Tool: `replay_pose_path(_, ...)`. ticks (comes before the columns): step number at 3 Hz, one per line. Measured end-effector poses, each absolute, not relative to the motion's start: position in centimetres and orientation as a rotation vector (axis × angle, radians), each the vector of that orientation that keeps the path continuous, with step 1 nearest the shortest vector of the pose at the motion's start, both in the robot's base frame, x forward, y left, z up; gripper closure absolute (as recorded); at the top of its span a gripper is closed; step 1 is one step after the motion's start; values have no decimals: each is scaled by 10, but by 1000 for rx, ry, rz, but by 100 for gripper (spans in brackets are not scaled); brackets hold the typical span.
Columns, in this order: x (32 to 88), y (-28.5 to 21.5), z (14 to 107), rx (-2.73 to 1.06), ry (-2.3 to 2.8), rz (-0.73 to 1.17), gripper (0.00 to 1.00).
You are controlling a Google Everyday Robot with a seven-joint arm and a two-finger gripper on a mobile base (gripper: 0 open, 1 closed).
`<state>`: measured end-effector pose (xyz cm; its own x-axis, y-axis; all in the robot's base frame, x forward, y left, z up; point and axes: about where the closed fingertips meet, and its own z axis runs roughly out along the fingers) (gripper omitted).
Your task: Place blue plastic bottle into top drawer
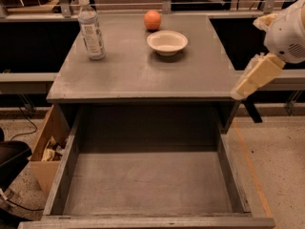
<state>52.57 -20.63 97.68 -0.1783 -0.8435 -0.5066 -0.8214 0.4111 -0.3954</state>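
Three containers show. The top drawer (147, 185) is pulled fully out toward the viewer beneath a grey desk (133, 75); its floor is bare grey, and its front edge is cut off at the bottom. A pale bowl (167, 35) sits on the desk's far right part, showing only its own pale inside. An open cardboard box (45, 168) stands on the floor to the left of the drawer, partly hidden by the desk; it holds pale crumpled items that are hard to make out.

The blue plastic bottle (90, 30) stands upright with its cap on at the desk's far left corner, well apart from the drawer. An orange fruit (152, 19) lies just behind the bowl.

The cream gripper (248, 82) hangs off the desk's right edge, angled down and left, touching nothing. It is spread wide open. Its white arm (288, 32) is cut off at the right.
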Motion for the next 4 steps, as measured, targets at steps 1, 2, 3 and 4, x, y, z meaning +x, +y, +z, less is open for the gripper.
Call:
replay_pose_path(1, 580, -200, 984, -1264, 1842, 35, 0)
replay_pose_path(2, 637, -193, 1005, -1084, 1683, 123, 0)
replay_pose_path(3, 670, -183, 1010, -969, 1600, 269, 0)
replay_pose_path(4, 676, -182, 1007, -947, 1593, 304, 0)
